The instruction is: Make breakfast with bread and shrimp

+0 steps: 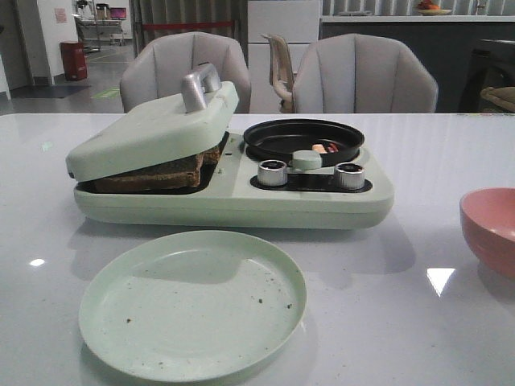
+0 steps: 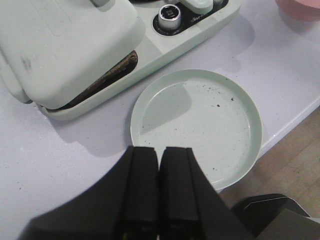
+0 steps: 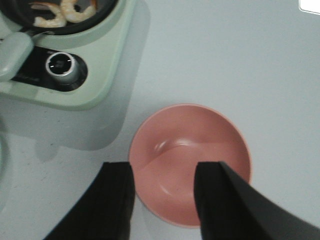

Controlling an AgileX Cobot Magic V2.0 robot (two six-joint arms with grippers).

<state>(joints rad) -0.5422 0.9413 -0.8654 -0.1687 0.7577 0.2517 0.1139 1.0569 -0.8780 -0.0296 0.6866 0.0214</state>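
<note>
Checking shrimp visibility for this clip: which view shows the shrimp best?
The right wrist view: shrimp lie curled and distinct in the black pan. The front view shows only small bits over the pan rim; the left wrist view shows none.

We find no lettering we can read. The black control panel point(image 2: 192, 20) of the pale green breakfast appliance point(image 1: 241, 197) carries small white print beside a silver knob point(image 2: 170, 12), too blurred to make out.

Dark-crusted bread point(image 1: 153, 173) lies clamped under the lid point(image 1: 149, 129); shrimp point(image 3: 55, 14) in the pan point(image 1: 303, 138).
</note>
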